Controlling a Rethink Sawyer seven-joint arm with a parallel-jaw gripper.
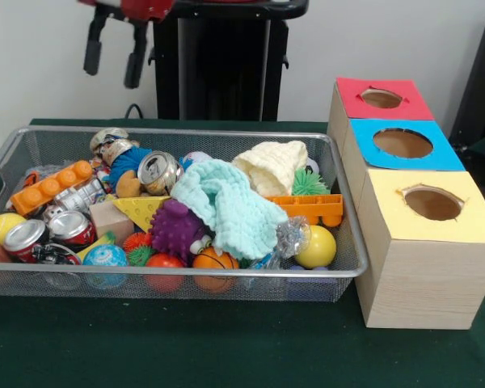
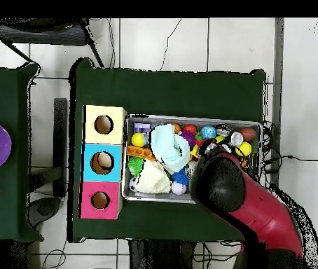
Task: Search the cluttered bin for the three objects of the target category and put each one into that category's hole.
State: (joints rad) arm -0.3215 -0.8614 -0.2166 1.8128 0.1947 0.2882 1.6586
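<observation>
My silver wire-mesh bin [image 1: 175,273] fills the left of the green worktop, heaped so full that a crushed red drinks can [image 1: 71,229] shows printing I cannot read and a mint knitted cloth [image 1: 229,206] buries whatever lies beneath. My black gripper [image 1: 113,58] hangs above the far-left rim, fingers apart and empty, its wrist cut off at the top. Along the right edge stand the red-topped [image 1: 381,99], blue-topped [image 1: 402,144] and yellow-topped [image 1: 431,204] wooden boxes.

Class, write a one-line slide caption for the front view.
Open gripper hangs above a toy-filled wire bin beside three holed boxes.
</observation>
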